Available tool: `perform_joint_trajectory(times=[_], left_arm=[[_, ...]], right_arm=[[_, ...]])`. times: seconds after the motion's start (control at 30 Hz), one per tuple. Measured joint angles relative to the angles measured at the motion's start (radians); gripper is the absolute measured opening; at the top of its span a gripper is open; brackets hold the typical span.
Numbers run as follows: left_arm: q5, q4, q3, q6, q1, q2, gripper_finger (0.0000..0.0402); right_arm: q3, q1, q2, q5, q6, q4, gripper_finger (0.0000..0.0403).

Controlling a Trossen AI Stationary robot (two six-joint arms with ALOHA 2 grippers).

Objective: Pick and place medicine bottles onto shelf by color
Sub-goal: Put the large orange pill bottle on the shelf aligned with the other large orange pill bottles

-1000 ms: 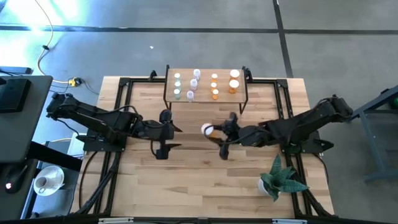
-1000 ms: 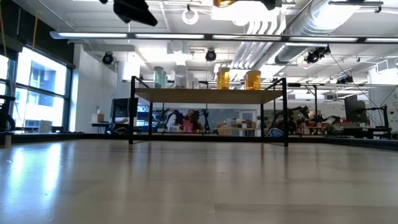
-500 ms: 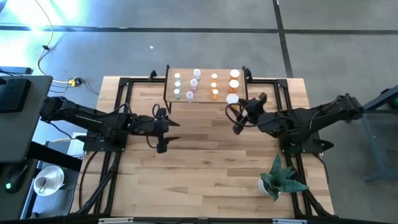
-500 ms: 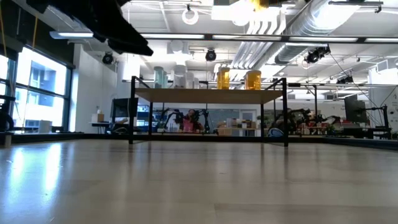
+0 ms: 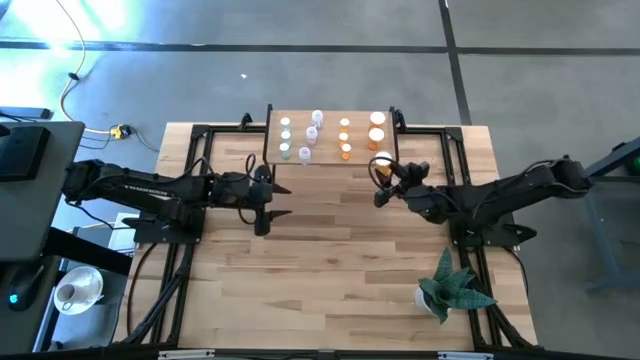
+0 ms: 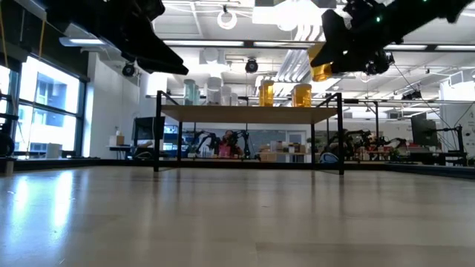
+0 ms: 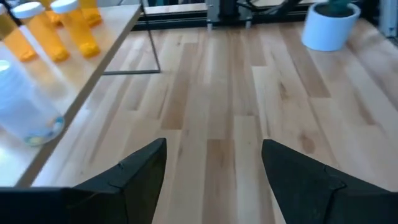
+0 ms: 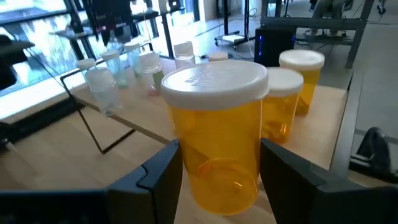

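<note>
The shelf (image 5: 331,150) stands at the table's far middle on black legs. Whitish and pale green medicine bottles (image 5: 300,138) stand on its left part, orange ones (image 5: 346,140) on its right. My right gripper (image 8: 221,149) is shut on a large orange bottle with a white cap (image 8: 216,134); it hangs by the shelf's near right corner (image 5: 381,160), above the shelf top (image 6: 320,68). My left gripper (image 7: 212,146) stands open over bare table, left of the shelf's near edge (image 5: 277,200), with nothing between its fingers. My right gripper pinches the orange bottle's body (image 8: 186,155) between its two fingers, one on each side, below the cap. The fingers (image 8: 283,174) come nearly level from the table's right side. The bottle stands upright in the hold, lifted clear of table and shelf.
A green plant in a white pot (image 5: 448,287) stands at the table's near right. Black frame rails (image 5: 195,150) run along the table's sides. Bare wood (image 5: 330,260) lies in front of the shelf.
My right gripper has carried the orange bottle from over the table's middle toward the far edge, to the shelf's near right corner, and has sunk into the low view. My left gripper has come down over the table, still open.
</note>
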Motion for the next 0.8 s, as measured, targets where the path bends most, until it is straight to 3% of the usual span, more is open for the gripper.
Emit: perform_joint_trajectory(times=[0.17,0.33,0.6,0.8], left_arm=[[0.025,0.0,0.0,0.0,0.002,0.0,0.0255],[0.025,-0.002,0.0,-0.005,0.002,0.0,0.0255],[0.024,-0.001,0.0,0.0,0.002,0.001,0.0255],[0.021,-0.002,0.0,0.07,0.003,0.001,0.0255]], right_arm=[[-0.087,-0.006,0.026,0.005,-0.036,0.217,0.0183],[-0.084,0.005,0.122,0.013,-0.051,0.327,0.0183],[-0.036,-0.001,0.296,0.251,-0.06,0.414,0.0183],[0.012,-0.083,0.392,0.194,-0.024,0.419,0.0183]])
